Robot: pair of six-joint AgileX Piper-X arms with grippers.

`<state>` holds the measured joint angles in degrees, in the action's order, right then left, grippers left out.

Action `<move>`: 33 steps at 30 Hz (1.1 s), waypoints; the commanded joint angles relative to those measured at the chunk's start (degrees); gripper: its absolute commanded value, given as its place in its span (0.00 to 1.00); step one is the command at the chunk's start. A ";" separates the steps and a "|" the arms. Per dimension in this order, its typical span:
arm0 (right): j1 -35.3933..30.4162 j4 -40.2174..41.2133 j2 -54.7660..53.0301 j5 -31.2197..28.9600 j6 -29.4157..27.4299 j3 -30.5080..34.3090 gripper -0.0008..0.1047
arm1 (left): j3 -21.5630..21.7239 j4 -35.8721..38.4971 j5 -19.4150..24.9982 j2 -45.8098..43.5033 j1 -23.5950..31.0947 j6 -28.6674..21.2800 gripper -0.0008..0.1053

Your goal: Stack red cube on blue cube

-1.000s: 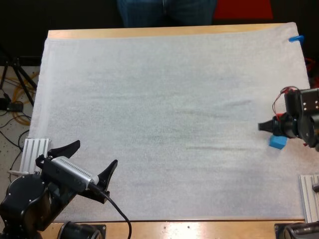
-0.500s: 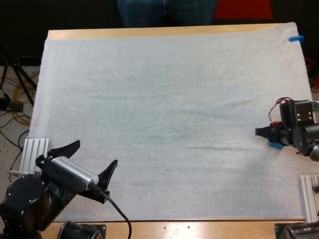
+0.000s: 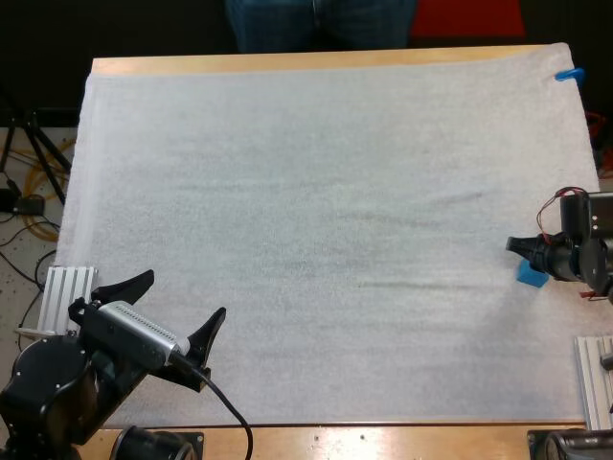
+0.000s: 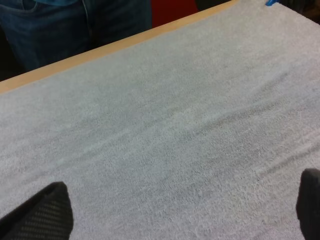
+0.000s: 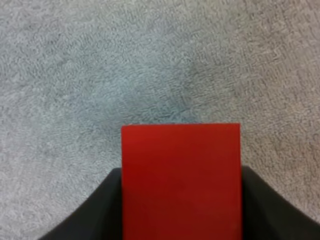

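The red cube (image 5: 180, 175) sits between the black fingers of my right gripper (image 5: 181, 200), which press on it from both sides just above the white mat. In the high view my right gripper (image 3: 515, 246) is at the mat's right edge. The blue cube (image 3: 530, 276) pokes out from under it, partly hidden by the arm. My left gripper (image 3: 184, 295) rests at the near left corner of the mat, fingers spread wide with nothing between them. The left wrist view shows those same fingers (image 4: 47, 212) far apart over bare mat.
A person in jeans (image 3: 321, 24) stands beyond the table's far edge, and the same person's legs (image 4: 75, 25) show in the left wrist view. Metal rails lie at the near left (image 3: 69, 292) and near right (image 3: 596, 379) corners of the white mat (image 3: 316, 220).
My right arm has drawn back toward the right edge with the red cube. The blue cube was nearly covered half a second ago and now is mostly in view again. The left arm has not moved.
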<state>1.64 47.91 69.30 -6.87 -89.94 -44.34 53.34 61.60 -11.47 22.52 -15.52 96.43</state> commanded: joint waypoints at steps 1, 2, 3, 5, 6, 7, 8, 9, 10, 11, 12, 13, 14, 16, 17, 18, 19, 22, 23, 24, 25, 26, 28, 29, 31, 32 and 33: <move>-0.14 -0.05 -0.22 0.63 0.29 -0.12 0.12 | 0.32 0.19 0.17 0.11 -0.29 0.55 0.83; -0.14 -0.05 0.04 0.78 0.29 -0.12 0.12 | 0.32 0.19 0.17 0.11 -0.29 0.55 0.83; -0.14 -0.05 0.37 0.93 0.18 -0.12 0.12 | 0.32 0.19 0.17 0.11 -0.29 0.55 0.83; -0.14 -0.23 1.07 0.92 0.18 -0.12 0.12 | 0.32 0.19 0.17 0.11 -0.29 0.55 0.83; -0.14 -0.42 1.61 1.10 0.18 -0.12 0.12 | 0.32 0.19 0.17 0.11 -0.29 0.55 0.83; -0.14 -0.54 1.97 1.50 0.18 -0.12 0.12 | 0.32 0.19 0.17 0.11 -0.29 0.55 0.83; -0.14 -0.68 2.65 2.24 -0.08 -0.12 0.12 | 0.32 0.19 0.17 0.11 -0.29 0.55 0.83; -0.14 -0.93 3.20 2.65 -0.23 -0.12 0.12 | 0.32 0.19 0.17 0.11 -0.29 0.55 0.83; -0.14 -0.98 3.38 2.65 -0.19 -0.12 0.12 | 0.32 0.19 0.17 0.11 -0.29 0.55 0.83; -0.14 -1.35 3.71 2.89 -0.21 -0.12 0.12 | 0.32 0.19 0.17 0.11 -0.29 0.55 0.83; -0.14 -1.64 3.85 3.09 -0.21 -0.12 0.12 | 0.32 0.19 0.17 0.11 -0.29 0.55 0.83; -0.14 -1.72 3.85 3.14 -0.21 -0.12 0.12 | 0.32 0.19 0.17 0.11 -0.29 0.55 0.83; -0.14 -1.71 3.83 3.13 -0.21 -0.12 0.12 | 0.32 0.19 0.17 0.11 -0.29 0.55 0.83; -0.14 -1.71 3.83 3.13 -0.21 -0.12 0.12 | 0.32 0.19 0.17 0.11 -0.29 0.55 0.83; -0.14 -1.47 3.83 3.13 -0.21 -0.12 0.12 | 0.32 0.19 0.17 0.11 -0.29 0.55 0.83; -0.14 -1.28 3.83 3.13 -0.21 -0.12 0.12 | 0.32 0.19 0.17 0.11 -0.29 0.55 0.83; -0.14 -1.25 3.83 2.89 -0.21 -0.12 0.12 | 0.32 0.19 0.17 0.11 -0.29 0.55 0.83; -0.14 -1.28 3.83 1.29 -0.21 -0.12 0.12 | 0.32 0.19 0.17 0.11 -0.29 0.55 0.83; -0.14 -1.08 3.83 0.52 -0.21 -0.12 0.12 | 0.32 0.19 0.17 0.11 -0.29 0.55 0.83; -0.14 -0.83 3.83 0.02 -0.21 -0.12 0.12 | 0.32 0.19 0.17 0.11 -0.29 0.55 0.83; -0.14 -0.66 3.83 -0.03 -0.21 -0.12 0.12 | 0.32 0.19 0.17 0.11 -0.29 0.55 0.83; -0.14 -0.38 3.83 -0.02 -0.21 -0.12 0.12 | 0.32 0.19 0.17 0.11 -0.29 0.55 0.83; -0.14 -0.19 3.83 -0.02 -0.21 -0.12 0.12 | 0.32 0.19 0.17 0.11 -0.29 0.55 0.83; -0.14 -0.20 3.83 -0.02 -0.21 -0.12 0.12 | 0.32 0.19 0.17 0.11 -0.29 0.55 0.83; -0.14 -0.20 3.83 0.25 -0.21 -0.12 0.12 | 0.32 0.19 0.17 0.11 -0.29 0.55 0.83; -0.14 -0.20 3.83 0.63 -0.21 -0.12 0.14 | 0.32 0.19 0.17 0.11 -0.29 0.55 0.83; -0.14 -0.20 3.83 0.79 -0.21 -0.12 0.18 | 0.32 0.19 0.17 0.11 -0.29 0.55 0.83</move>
<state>1.64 47.42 73.33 -6.73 -89.94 -44.34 53.34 61.60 -11.47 22.52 -15.52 96.43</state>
